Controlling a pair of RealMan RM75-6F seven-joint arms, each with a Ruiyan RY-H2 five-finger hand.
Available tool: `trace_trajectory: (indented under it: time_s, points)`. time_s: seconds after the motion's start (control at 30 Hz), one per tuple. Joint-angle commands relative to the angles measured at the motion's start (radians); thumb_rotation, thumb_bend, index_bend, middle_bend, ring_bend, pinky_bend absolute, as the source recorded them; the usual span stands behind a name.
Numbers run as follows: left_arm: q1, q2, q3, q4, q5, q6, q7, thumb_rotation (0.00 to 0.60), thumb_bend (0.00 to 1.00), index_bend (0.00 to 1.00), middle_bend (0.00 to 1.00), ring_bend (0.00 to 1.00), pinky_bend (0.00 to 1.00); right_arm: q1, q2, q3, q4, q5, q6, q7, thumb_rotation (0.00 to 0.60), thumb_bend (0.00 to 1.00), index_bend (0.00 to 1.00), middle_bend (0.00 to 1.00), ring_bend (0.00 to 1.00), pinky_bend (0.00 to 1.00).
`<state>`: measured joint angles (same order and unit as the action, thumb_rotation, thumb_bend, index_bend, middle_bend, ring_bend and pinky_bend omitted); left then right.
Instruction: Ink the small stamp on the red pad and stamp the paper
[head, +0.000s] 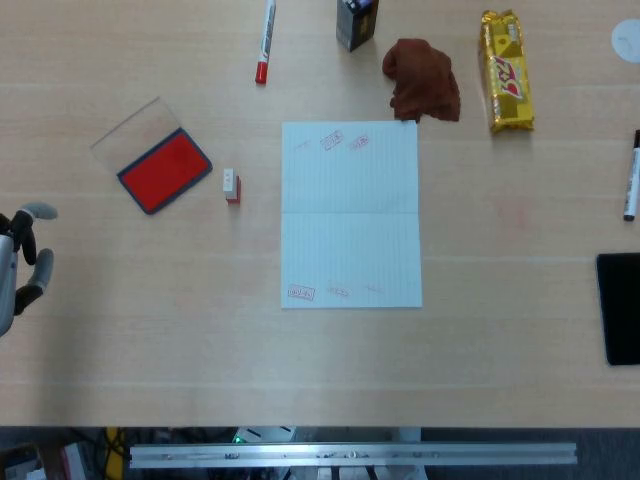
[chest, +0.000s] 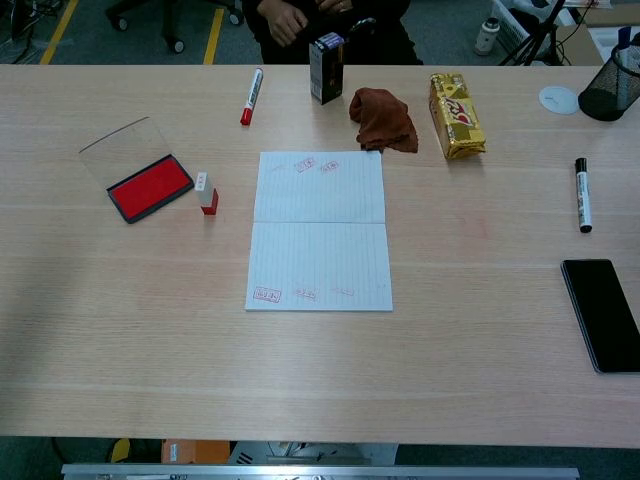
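Stamp (head: 232, 186): small, white body with red base, standing upright on the tabletop (head: 200, 340) between pad and paper, just right of the pad, touching neither. Long axis runs straight up, red end down.

Pad (head: 165, 170): red ink face in a dark frame, lid (head: 137, 131) clear and swung open toward the far-left; case sits turned at an angle to the tabletop edges.

Paper (head: 350, 215): lined sheet, creased across the middle, long side running away from the robot; faint red marks near its far edge and near its near-left corner. Middle of the sheet unmarked.

Left hand (head: 20, 262): only partly in the head view at the far left edge, well apart from the pad; fingers apart and loosely curved, holding nothing. Chest view does not show it.

Right hand: in neither view.

Surroundings: red marker (head: 265, 42), dark box (head: 356, 22), brown cloth (head: 424, 80) touching the paper's far-right corner, gold packet (head: 505, 72), black marker (head: 631, 175), phone (head: 620, 306) at the right edge. Bare tabletop lies between paper and near edge.
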<state>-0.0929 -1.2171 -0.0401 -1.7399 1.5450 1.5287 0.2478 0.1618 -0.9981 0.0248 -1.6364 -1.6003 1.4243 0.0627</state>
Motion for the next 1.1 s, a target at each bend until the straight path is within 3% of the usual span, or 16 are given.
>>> trace_trajectory:
  time_s: [0.03, 0.23, 0.87, 1.1]
  points:
    - [-0.002, 0.008, 0.005, -0.007, -0.002, -0.011, 0.003, 0.6, 0.33, 0.21, 0.25, 0.33, 0.57, -0.001, 0.0, -0.001, 0.001, -0.001, 0.002, 0.001, 0.6, 0.19, 0.07, 0.16, 0.06, 0.14]
    - [0.001, 0.015, 0.01, -0.013, 0.007, -0.006, -0.003, 0.6, 0.33, 0.16, 0.22, 0.31, 0.48, -0.006, 0.001, -0.003, 0.005, -0.004, 0.008, 0.008, 0.6, 0.19, 0.07, 0.16, 0.06, 0.14]
    - [0.002, 0.029, 0.009, -0.029, 0.008, -0.007, 0.005, 0.6, 0.33, 0.17, 0.22, 0.31, 0.48, -0.005, -0.002, -0.001, 0.017, -0.009, 0.011, 0.024, 0.6, 0.19, 0.07, 0.16, 0.06, 0.14]
    - [-0.027, 0.038, 0.0, -0.036, 0.011, -0.044, 0.014, 0.6, 0.33, 0.18, 0.27, 0.32, 0.48, -0.005, -0.003, -0.001, 0.021, -0.005, 0.008, 0.026, 0.6, 0.19, 0.07, 0.16, 0.06, 0.14]
